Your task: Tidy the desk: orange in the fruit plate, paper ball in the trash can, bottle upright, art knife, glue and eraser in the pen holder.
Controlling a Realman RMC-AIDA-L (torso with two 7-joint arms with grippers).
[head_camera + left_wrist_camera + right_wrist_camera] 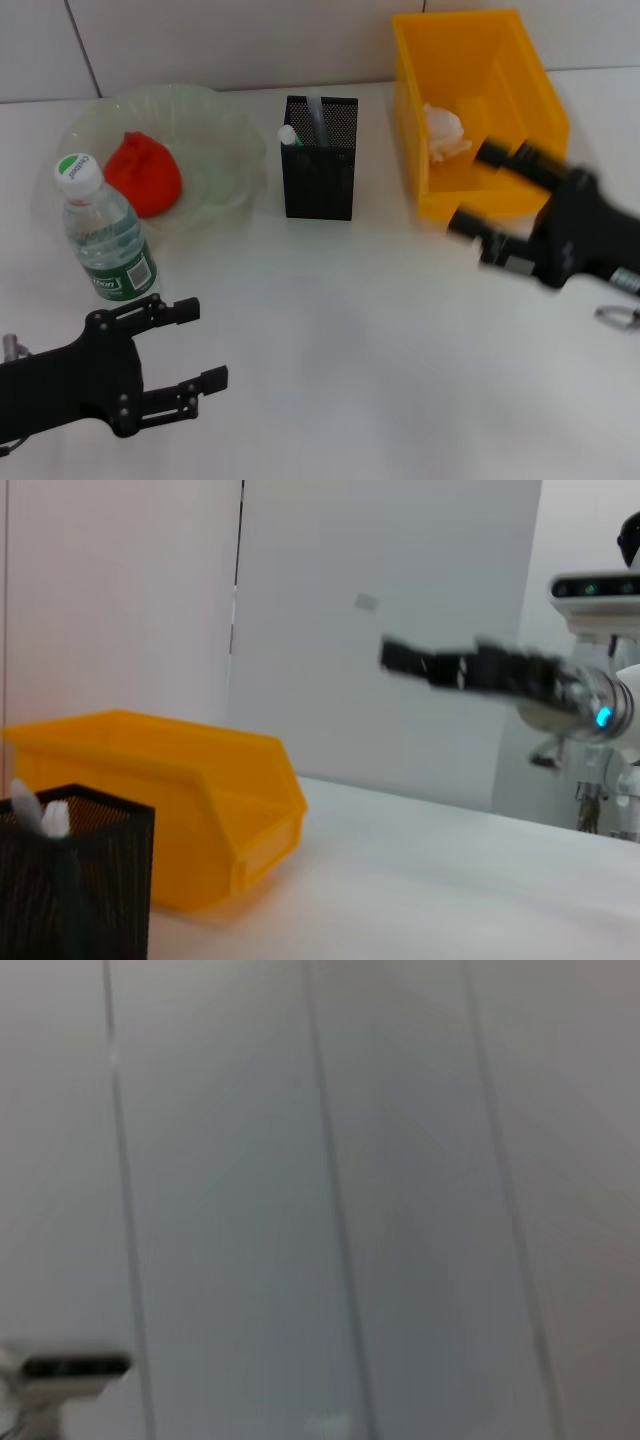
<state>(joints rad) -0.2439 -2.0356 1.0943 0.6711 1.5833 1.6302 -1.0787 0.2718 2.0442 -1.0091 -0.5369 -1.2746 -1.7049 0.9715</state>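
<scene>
On the white tabletop (pixel 340 340), the pen holder (pixel 319 160) is serving as the landmark, standing upright with its long axis vertical and a green-capped stick and a pale tool poking up out of its open top. The fruit plate (pixel 215 125) is sitting just beside the pen holder on the robot's left, and the orange (pixel 143 173) is resting inside it. The bottle (pixel 105 235) is standing upright, long axis vertical and white cap pointing up, in front of the plate and farther from the pen holder than the plate's near rim. The trash can (pixel 480 110) is sitting on the pen holder's other side, near it but apart, with the paper ball (pixel 446 132) lying inside. The left end effector (pixel 193 345) is hovering low over the tabletop, well in front of the pen holder and below the bottle, its fingers spread apart and holding nothing. The right end effector (pixel 478 190) is hanging beside the trash can's near wall, blurred, its two fingers parted and empty, pointing toward the pen holder.
</scene>
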